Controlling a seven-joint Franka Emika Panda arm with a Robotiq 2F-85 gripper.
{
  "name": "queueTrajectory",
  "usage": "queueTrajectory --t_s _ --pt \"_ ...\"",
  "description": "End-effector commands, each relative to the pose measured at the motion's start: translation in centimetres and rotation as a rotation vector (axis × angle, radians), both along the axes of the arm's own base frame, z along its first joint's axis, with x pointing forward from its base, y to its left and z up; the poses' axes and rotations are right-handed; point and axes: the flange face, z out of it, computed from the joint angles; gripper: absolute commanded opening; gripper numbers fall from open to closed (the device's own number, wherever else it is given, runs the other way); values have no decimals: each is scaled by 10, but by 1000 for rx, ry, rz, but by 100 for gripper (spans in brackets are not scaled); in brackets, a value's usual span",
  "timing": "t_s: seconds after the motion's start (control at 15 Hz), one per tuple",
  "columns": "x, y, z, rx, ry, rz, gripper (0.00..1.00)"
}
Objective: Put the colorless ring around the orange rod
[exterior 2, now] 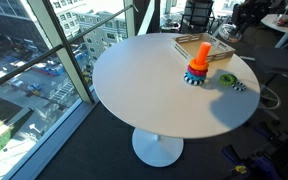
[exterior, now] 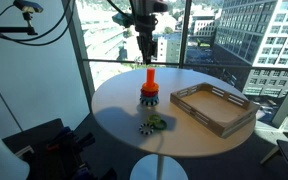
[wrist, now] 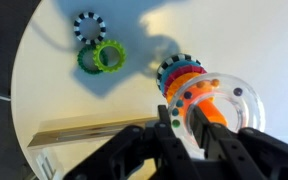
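In the wrist view my gripper (wrist: 180,112) is shut on the rim of the colorless ring (wrist: 246,100), a clear flat ring with small coloured dots. The orange rod (wrist: 209,112) shows through the ring's hole, with coloured rings (wrist: 179,72) stacked at its foot. I cannot tell whether the ring touches the rod. In an exterior view the gripper (exterior: 147,50) hangs just above the upright orange rod (exterior: 149,80). The rod also shows in an exterior view (exterior 2: 200,55).
A green ring (wrist: 102,57) and a dark ring (wrist: 88,25) lie together on the round white table (exterior: 114,100), also in both exterior views (exterior: 156,123) (exterior 2: 227,80). A wooden tray (exterior: 219,108) (exterior 2: 194,42) stands beside the rod. Glass windows surround the table.
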Motion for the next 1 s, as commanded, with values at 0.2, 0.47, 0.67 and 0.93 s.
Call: queueTrajectory --t_s 0.2,0.47,0.67,0.93 --pt "3 -2 0 7 6 -4 9" --pt "12 -3 0 18 17 -9 9" --pt "22 -2 1 18 25 -7 9" --pt "37 0 0 35 57 0 9"
